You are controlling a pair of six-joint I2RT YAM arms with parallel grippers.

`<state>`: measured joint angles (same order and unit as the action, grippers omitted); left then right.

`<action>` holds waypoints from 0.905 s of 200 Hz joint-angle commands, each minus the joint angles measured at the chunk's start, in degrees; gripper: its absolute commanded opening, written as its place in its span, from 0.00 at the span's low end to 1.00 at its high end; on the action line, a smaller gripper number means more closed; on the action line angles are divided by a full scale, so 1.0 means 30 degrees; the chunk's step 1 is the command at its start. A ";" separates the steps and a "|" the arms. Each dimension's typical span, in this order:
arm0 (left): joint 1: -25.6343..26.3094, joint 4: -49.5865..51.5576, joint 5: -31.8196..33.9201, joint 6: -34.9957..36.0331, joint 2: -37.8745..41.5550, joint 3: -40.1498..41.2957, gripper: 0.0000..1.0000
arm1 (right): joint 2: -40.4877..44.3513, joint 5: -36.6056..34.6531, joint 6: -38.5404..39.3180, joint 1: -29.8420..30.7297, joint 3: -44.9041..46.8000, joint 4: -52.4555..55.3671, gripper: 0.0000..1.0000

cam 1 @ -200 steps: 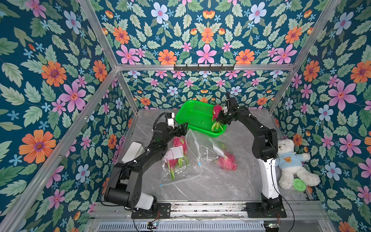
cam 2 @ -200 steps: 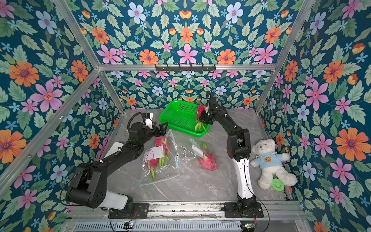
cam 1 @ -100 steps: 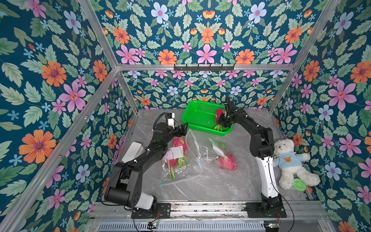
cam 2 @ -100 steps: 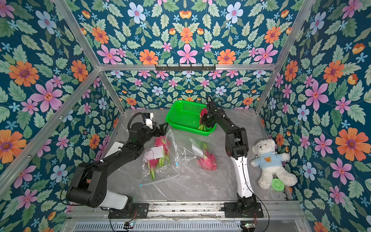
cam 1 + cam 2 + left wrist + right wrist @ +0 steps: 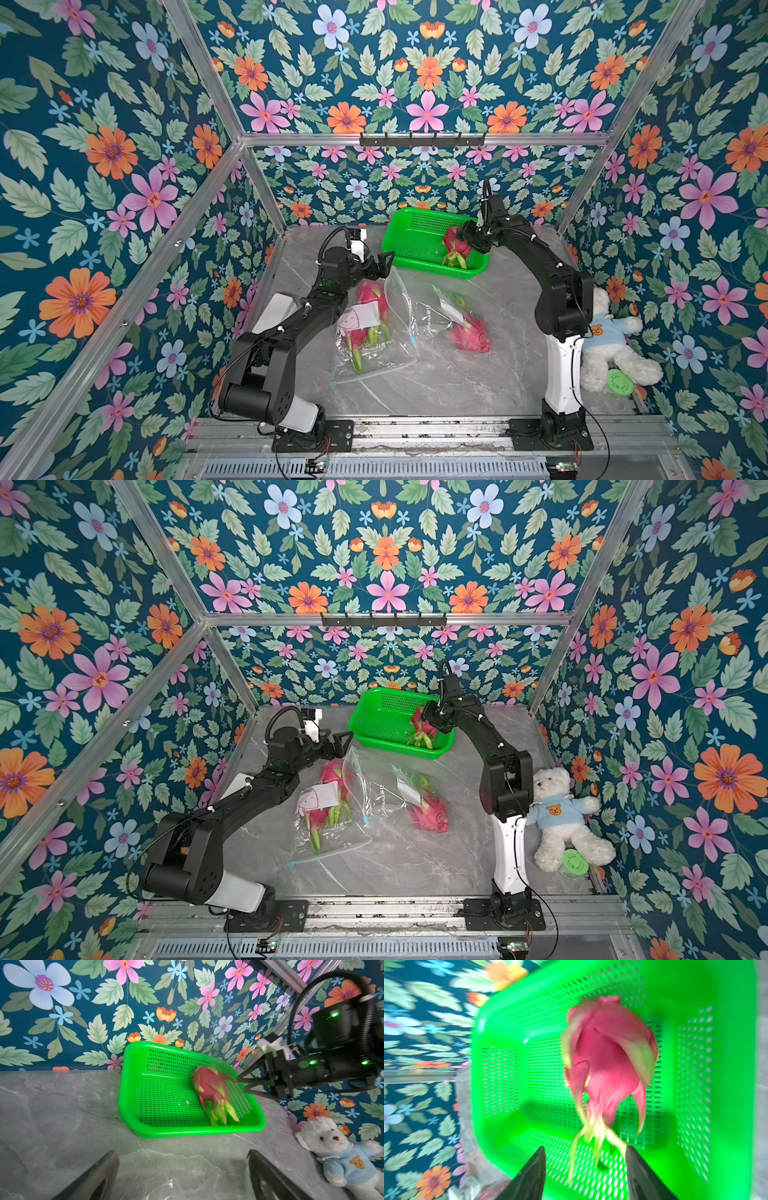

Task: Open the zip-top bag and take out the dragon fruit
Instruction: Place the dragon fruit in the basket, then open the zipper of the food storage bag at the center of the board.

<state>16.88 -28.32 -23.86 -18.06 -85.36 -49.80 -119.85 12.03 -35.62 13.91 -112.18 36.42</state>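
One dragon fruit (image 5: pixel 455 248) (image 5: pixel 422 729) (image 5: pixel 211 1089) (image 5: pixel 608 1059), magenta with green tips, lies in the green basket (image 5: pixel 409 220) (image 5: pixel 126 1093) at the back. My right gripper (image 5: pixel 467 240) (image 5: pixel 241 1082) (image 5: pixel 585 1148) hovers just beside it, open, with only the green leaf tips between its fingers. A clear zip-top bag (image 5: pixel 376 349) (image 5: pixel 332 833) at centre-left holds two dragon fruits (image 5: pixel 370 291). A second clear bag (image 5: pixel 430 318) to its right has another fruit (image 5: pixel 469 334) in it. My left gripper (image 5: pixel 384 264) (image 5: pixel 181 1152) is open and empty above the first bag's far end.
A white teddy bear (image 5: pixel 615 340) (image 5: pixel 336 1153) in a blue shirt sits against the right wall, with a green round disc (image 5: pixel 620 381) at its feet. A black hook rail (image 5: pixel 422 139) runs along the back wall. Flowered walls enclose the grey marble table (image 5: pixel 436 382).
My right gripper has risen above the basket and opened, letting go of the dragon fruit, which now lies in the basket. The basket slid a little to the right. The left arm stayed still.
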 commanded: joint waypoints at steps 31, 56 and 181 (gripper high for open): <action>-0.0003 0.1365 -0.1291 0.0149 0.0027 -0.0164 0.99 | 0.7231 -0.0037 0.1602 0.0050 0.7076 -0.0104 0.63; 0.0001 0.1367 -0.2085 -0.0309 -0.0262 -0.0319 0.99 | 1.1834 -0.0159 0.1761 0.0090 1.1571 0.0616 0.63; 0.2321 -0.1414 -0.4387 -0.4327 -0.2513 -0.0451 0.92 | 2.4610 0.1422 -0.6714 0.5146 2.8517 -0.5374 0.60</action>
<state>22.76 -29.76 -34.81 -29.02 -92.73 -50.85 -44.86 16.53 -49.30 28.14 -29.95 31.20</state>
